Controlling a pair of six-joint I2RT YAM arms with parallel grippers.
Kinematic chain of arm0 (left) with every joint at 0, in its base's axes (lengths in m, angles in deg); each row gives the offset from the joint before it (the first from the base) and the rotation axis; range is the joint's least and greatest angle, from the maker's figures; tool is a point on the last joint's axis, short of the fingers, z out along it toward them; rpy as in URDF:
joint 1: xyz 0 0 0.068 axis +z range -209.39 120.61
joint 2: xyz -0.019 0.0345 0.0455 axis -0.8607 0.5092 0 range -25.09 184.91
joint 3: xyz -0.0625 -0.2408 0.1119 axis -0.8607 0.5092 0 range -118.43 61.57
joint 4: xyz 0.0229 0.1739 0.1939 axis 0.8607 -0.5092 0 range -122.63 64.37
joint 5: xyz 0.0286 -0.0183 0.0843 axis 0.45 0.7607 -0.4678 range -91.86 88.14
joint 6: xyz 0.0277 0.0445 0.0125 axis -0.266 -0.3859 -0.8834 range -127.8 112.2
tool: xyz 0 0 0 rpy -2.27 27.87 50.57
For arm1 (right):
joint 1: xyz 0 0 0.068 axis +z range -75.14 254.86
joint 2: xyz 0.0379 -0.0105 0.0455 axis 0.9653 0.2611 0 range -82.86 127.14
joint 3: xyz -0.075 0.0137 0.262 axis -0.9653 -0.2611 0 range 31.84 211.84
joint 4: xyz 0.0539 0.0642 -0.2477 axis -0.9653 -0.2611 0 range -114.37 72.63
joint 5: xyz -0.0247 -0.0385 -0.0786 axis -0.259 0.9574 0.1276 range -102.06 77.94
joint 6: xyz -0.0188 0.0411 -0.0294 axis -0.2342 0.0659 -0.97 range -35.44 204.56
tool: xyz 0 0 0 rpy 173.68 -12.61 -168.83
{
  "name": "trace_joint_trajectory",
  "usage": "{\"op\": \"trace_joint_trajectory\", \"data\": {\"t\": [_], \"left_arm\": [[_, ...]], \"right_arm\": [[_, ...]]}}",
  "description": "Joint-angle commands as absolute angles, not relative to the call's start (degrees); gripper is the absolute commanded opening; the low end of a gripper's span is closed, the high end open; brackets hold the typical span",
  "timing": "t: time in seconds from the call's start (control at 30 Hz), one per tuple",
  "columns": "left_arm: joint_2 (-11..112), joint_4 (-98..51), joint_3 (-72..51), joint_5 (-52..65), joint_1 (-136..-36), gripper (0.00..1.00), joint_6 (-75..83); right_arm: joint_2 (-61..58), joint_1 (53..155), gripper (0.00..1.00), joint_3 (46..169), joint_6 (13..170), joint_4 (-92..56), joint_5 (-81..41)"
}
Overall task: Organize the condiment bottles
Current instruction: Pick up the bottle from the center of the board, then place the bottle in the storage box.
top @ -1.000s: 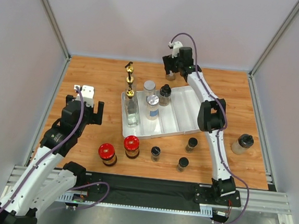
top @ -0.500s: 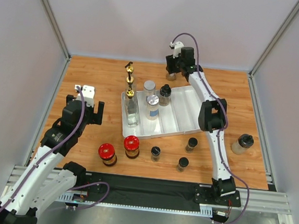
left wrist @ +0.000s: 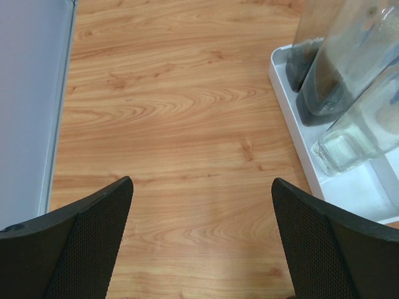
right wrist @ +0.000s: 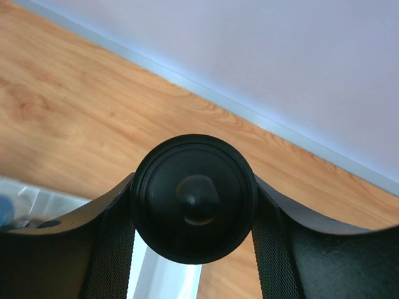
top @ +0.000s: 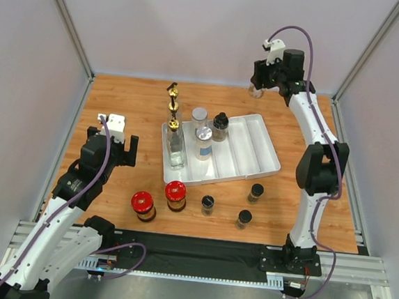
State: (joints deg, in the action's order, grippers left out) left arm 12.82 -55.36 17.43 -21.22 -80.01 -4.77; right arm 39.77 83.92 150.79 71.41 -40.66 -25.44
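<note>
My right tool [right wrist: 194,184] grips the black-capped jar [right wrist: 194,208] at its cap; I judge it light, rigid, slick-walled, possibly breakable, best held there; left tool [left wrist: 201,187] stands open.

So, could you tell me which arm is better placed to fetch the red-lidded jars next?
Probably the left. The left pincer is open, empty and nearer the red-lidded jars; the right pincer is shut on a black-capped bottle, far from them.

White tray [top: 247,151] on wooden table [top: 120,100]
</note>
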Motion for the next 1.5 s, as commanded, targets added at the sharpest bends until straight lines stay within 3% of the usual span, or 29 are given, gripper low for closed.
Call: {"op": "trace_joint_trajectory", "data": {"t": [0.0,0.2,0.47,1.47], "left_arm": [[12.1,-53.5,17.5,-20.5,-80.2,1.0,-5.5],[10.7,-53.5,17.6,-20.3,-80.2,1.0,-5.4],[9.9,-53.5,17.6,-20.1,-80.2,1.0,-5.3],[8.8,-53.4,17.6,-19.9,-80.2,1.0,-5.1]], "right_arm": [[28.4,84.9,0.08,140.6,69.2,-37.0,-31.5],[16.8,85.0,0.08,126.7,69.2,-38.3,-40.5],[9.6,89.0,0.09,114.2,70.0,-38.0,-43.3],[17.5,100.2,0.19,105.5,69.4,-29.6,-30.9]]}}
